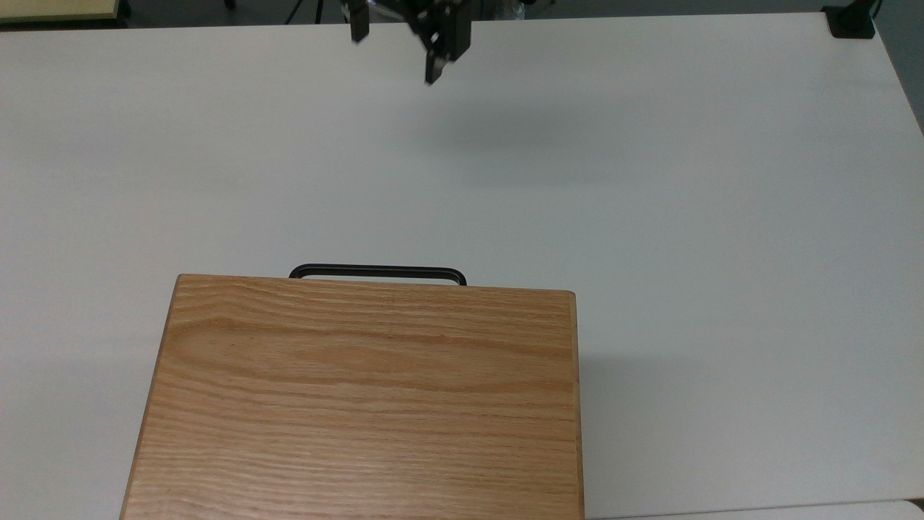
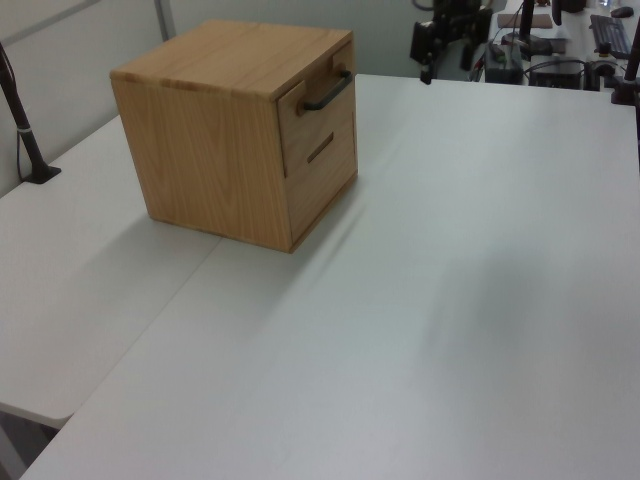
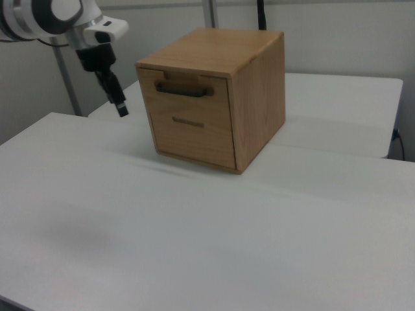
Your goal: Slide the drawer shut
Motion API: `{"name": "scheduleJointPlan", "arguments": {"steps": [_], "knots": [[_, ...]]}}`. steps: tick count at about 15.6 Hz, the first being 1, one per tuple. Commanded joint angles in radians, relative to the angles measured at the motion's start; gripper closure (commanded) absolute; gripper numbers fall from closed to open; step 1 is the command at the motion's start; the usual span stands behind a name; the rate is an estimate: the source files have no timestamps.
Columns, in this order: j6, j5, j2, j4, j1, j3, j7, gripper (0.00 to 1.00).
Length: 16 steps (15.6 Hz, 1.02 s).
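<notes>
Top view first: the big wooden box point(image 1: 361, 404) sits on the white surface point(image 1: 722, 217), and the drawer's black handle point(image 1: 377, 272) peeks out just past the box's top edge. The gripper point(image 1: 395, 54) is far away from it, near the far edge, with its two fingers point(image 1: 432, 72) spread apart and holding nothing. Left view next: the drawer point(image 2: 318, 105) is at the top of the box front and looks pushed in, level with the front. The gripper point(image 2: 446, 62) hangs well apart from it, with the fingers apart there too. Right view last: the drawer point(image 3: 185, 91) front lies flat against the box, no gap showing, and the gripper point(image 3: 120, 107) hangs off to the right view's left, not touching. So the closing looks done, and nothing seems left except moving the arm away.
</notes>
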Motion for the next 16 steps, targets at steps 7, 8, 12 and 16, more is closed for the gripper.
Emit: {"name": "scheduleJointPlan", "arguments": {"steps": [7, 8, 12, 16], "knots": [[-0.103, 0.074, -0.15, -0.115, 0.007, -0.039, -0.462, 0.0], [-0.103, 0.074, -0.148, -0.113, 0.005, -0.048, -0.555, 0.0], [-0.084, 0.079, -0.14, -0.107, 0.007, -0.087, -0.75, 0.0], [-0.057, 0.082, -0.133, -0.107, 0.013, -0.085, -0.708, 0.0]]}}
